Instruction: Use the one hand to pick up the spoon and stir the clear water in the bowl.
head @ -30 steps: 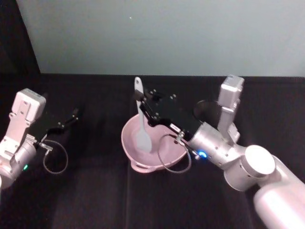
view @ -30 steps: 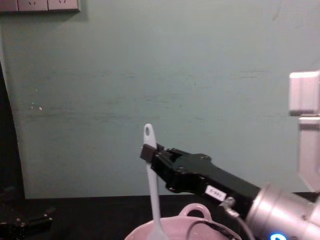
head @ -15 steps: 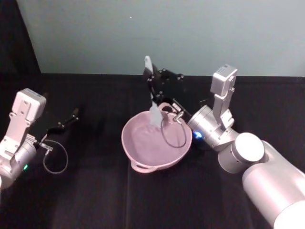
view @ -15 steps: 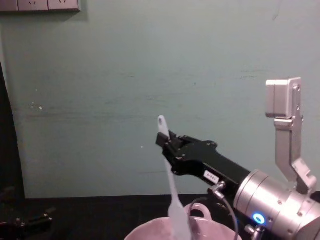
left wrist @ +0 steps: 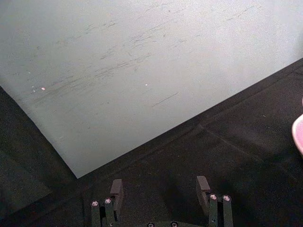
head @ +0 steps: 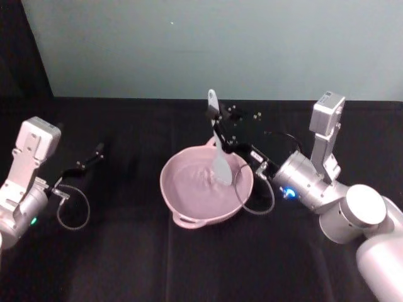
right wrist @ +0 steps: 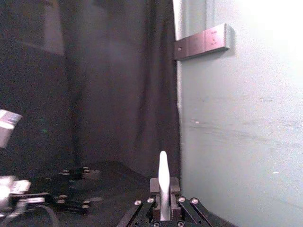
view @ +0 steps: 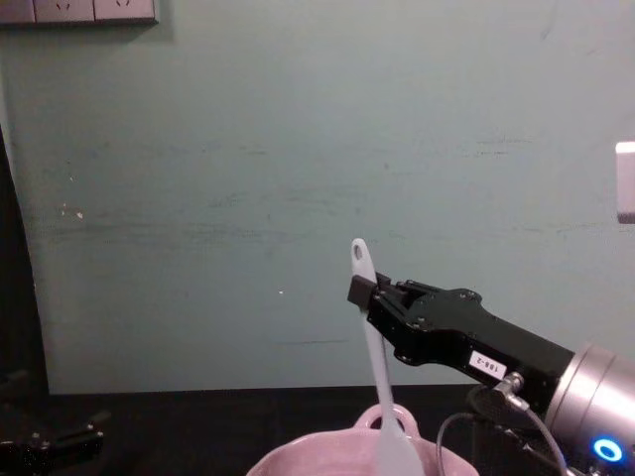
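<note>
The pale pink bowl (head: 189, 201) sits mid-table, its loop handle on the rim toward me; its far rim (view: 327, 451) peeks up in the chest view. The white spoon (head: 216, 141) stands nearly upright with its blade dipped in the bowl's right half. My right gripper (head: 217, 121) is shut on the handle just below its holed end. The chest view gives the same grip (view: 363, 294) on the spoon (view: 375, 357), and the right wrist view has the handle (right wrist: 163, 182) between the fingers. My left gripper (head: 94, 155) rests parked at the far left, its fingers (left wrist: 202, 186) spread.
A black cloth covers the table up to a teal wall. A cable loop (head: 72, 212) lies beside the left arm. The right wrist's cable (head: 257, 200) hangs by the bowl's right rim. The bowl's edge (left wrist: 299, 137) shows in the left wrist view.
My right gripper has swept the spoon from the bowl's left side round the far rim to its right half. The left arm has not moved.
</note>
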Controlling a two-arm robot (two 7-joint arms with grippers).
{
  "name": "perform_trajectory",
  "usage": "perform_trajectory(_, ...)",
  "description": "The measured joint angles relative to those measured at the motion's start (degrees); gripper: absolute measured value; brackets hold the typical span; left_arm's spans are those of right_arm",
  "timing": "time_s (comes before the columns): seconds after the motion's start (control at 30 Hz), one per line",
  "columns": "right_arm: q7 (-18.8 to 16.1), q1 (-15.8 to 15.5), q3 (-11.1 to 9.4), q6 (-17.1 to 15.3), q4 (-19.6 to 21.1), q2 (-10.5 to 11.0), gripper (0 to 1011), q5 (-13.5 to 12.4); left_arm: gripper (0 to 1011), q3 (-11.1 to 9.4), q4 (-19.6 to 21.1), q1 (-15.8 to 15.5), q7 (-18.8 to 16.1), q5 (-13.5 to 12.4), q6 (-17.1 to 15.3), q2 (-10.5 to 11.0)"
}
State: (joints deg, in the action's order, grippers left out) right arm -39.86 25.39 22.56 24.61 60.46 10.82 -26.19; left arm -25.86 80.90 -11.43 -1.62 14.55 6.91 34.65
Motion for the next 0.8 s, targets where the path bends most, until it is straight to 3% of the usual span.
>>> perform_trajectory(0.2,-1.3,-3.2,0.7,-4.8,5.5,0.6,125,-3.8,1011,0.0,0.0,0.0,0.0,0.0,0.0,0.0)
perform_trajectory(0.47,-1.0,-2.4,2.3,-6.8,4.2,-1.6,124,-6.1,1011,0.0,0.0,0.0,0.0,0.0,0.0,0.0)
perform_trajectory(0.67,0.1,1.1,2.6,-3.6,-2.3,-4.7,125,-5.5,1011,0.0,0.0,0.0,0.0,0.0,0.0,0.0)
perform_trajectory(0.8,0.3,3.5,2.4,1.5,-7.5,-6.9,125,-4.0,1011,0.0,0.0,0.0,0.0,0.0,0.0,0.0)
